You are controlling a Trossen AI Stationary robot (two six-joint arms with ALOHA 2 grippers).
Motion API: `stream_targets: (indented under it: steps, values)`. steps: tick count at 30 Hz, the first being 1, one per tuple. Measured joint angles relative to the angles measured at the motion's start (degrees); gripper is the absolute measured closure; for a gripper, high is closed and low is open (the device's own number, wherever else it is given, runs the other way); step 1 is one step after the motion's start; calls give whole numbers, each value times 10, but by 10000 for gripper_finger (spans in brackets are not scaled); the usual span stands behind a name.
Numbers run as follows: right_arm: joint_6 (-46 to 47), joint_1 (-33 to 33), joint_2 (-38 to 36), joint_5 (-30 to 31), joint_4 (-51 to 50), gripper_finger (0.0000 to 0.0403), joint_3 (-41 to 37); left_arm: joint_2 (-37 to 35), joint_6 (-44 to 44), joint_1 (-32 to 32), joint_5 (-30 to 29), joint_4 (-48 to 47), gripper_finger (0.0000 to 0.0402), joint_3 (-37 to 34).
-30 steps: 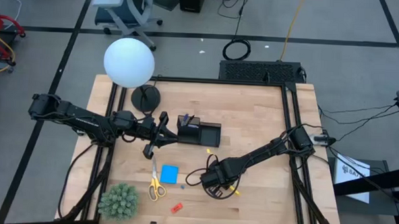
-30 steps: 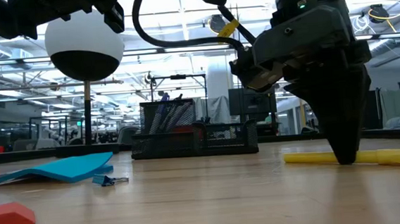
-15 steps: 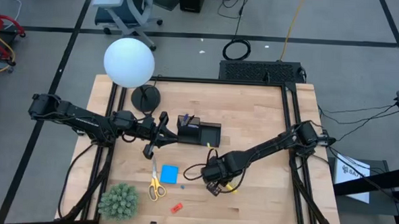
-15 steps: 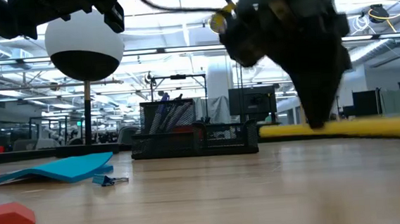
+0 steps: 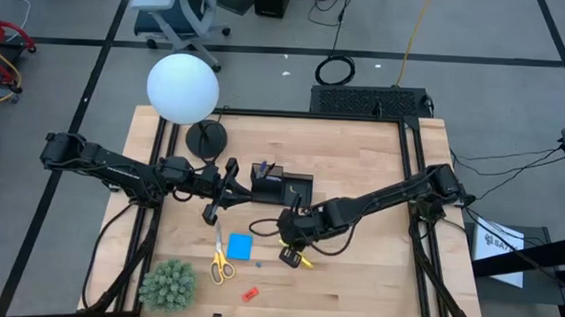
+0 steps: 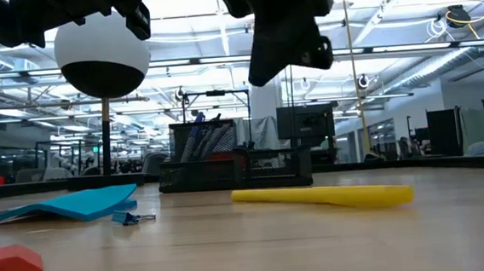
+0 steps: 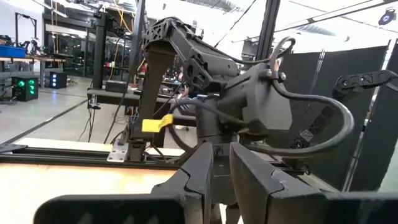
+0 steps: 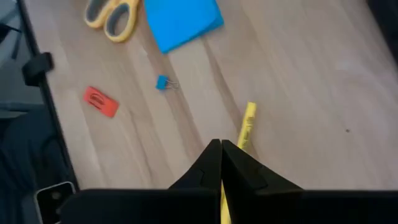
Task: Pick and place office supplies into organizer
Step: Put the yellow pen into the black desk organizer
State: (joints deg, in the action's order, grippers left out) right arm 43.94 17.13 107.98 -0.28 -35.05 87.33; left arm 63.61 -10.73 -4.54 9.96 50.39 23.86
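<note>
i count one yellow pen (image 8: pixel 246 126), one blue note pad (image 5: pixel 239 246), one pair of yellow-handled scissors (image 5: pixel 220 261), one red piece (image 5: pixel 250 294), all on the table in front of the organizer (image 5: pixel 283 187). right gripper (image 8: pixel 221 163): fingers pressed together over the pen, whose long axis runs away from its tips. left gripper (image 5: pixel 210 210): fingers nearly together, beside the organizer; i cannot tell if they hold anything.

Right gripper (image 5: pixel 292 253): fingers (image 8: pixel 219 163) pressed together, arm stretched across mid-counter. Left gripper (image 5: pixel 220 197): fingers nearly closed, arm extended level.
</note>
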Motion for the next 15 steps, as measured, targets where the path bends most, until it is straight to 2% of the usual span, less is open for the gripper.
stream_targets:
  steps: [8, 11, 15]
  values:
    - [13, -12, 0, -39, -86, 400, 0, 0, 0, 0, 0, 0, 339, 0]
    - [14, -14, 0, -58, -94, 400, 0, 0, 0, 0, 0, 0, 339, 0]
    - [-6, -14, 0, -47, -89, 401, 0, 0, 0, 0, 0, 0, 339, 0]
